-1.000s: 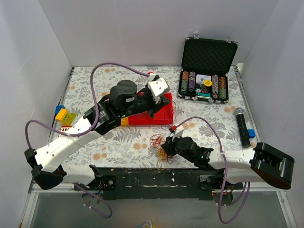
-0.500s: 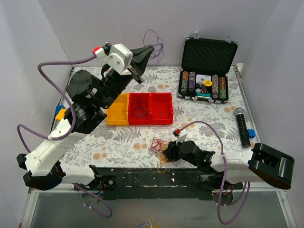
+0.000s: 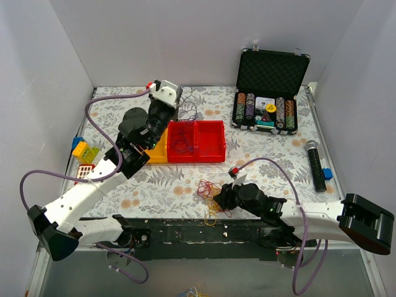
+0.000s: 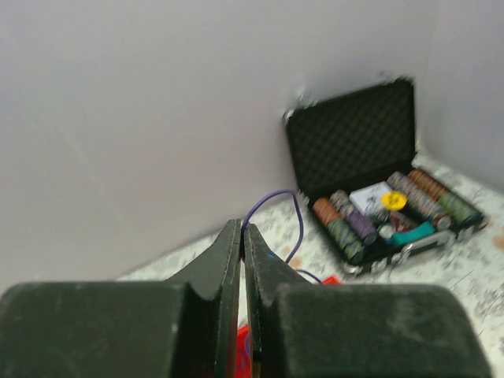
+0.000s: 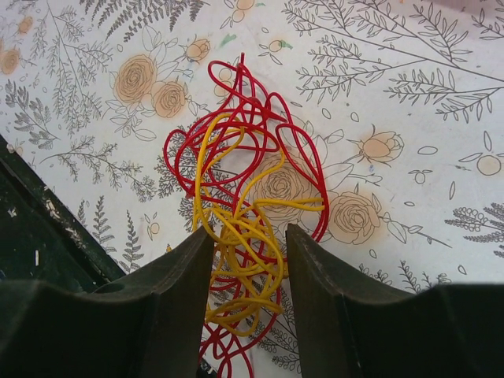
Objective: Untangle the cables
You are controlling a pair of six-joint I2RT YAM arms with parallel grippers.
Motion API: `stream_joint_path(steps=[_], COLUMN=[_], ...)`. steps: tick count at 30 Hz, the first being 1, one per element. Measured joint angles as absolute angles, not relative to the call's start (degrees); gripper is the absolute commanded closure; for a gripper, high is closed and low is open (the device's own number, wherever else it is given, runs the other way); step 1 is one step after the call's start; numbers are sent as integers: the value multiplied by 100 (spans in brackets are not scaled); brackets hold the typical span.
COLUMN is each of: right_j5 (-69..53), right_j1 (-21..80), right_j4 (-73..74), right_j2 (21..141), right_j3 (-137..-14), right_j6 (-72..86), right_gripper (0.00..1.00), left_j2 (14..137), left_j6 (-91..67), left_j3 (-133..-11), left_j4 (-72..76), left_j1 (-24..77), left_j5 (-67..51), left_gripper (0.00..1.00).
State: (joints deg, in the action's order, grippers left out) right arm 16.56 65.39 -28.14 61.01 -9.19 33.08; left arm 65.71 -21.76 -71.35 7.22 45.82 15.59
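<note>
In the top view, the tangle [image 3: 207,187] of red and yellow cables is lying on the tabletop [image 3: 266,145] close to its front edge. A few yellow loops are spilling onto the dark front strip [image 3: 185,232]. The right tool [image 3: 218,200] is reaching in from the right, low over the tabletop, with its tips at the tangle's near side. The left tool [image 3: 179,102] is hanging over the far side, just behind the red bin [image 3: 210,139]. A thin purple strand [image 3: 180,145] is trailing from it down into that bin. A yellow bin [image 3: 158,153] is sitting against the red one on its left. A band of flowered tabletop is separating the tangle from the bins. The case [image 3: 270,93] at the far right and the microphone [image 3: 315,164] along the right edge are lying well apart from both tools.

In the left wrist view, the left tool [image 4: 242,228] is showing its fingers pressed together. They are pinching the purple strand [image 4: 300,224], which is arching up from the tips and dropping again. The wall [image 4: 142,118] is standing close ahead, and the open case [image 4: 354,150] is off to the right.

In the right wrist view, the right tool [image 5: 248,236] is holding its fingers apart, straddling the tangle [image 5: 244,181]. Yellow loops are lying between the fingers, while red loops are fanning out beyond the tips. The front strip [image 5: 39,236] is running just left of the tool. Patterned tabletop [image 5: 409,118] is stretching away ahead and to the right.
</note>
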Motion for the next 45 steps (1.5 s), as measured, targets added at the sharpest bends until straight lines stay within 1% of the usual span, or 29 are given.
stream_joint_path(steps=[5, 12, 19, 34, 45], right_j5=[1682, 1754, 1809, 1874, 1900], right_j1=[6543, 6543, 6549, 6563, 6565], right_j4=[-2611, -2383, -2263, -2215, -2104], right_j2=[5887, 5745, 5658, 5586, 5352], right_j3=[-919, -919, -919, -908, -875], right_j6=[3308, 3306, 3310, 3328, 3350], right_gripper=[49, 50, 49, 49, 49], left_j2=[6534, 6565, 6991, 7533, 8816], left_j6=[-2445, -2598, -2694, -2561, -2239], left_j3=[-6407, -5992, -5660, -5369, -5468], left_j4=[753, 1028, 1203, 1361, 904], left_j1=[4084, 3673, 3116, 3044, 3048], left_j5=[1411, 1022, 620, 242, 523], left_gripper=[100, 100, 100, 100, 100])
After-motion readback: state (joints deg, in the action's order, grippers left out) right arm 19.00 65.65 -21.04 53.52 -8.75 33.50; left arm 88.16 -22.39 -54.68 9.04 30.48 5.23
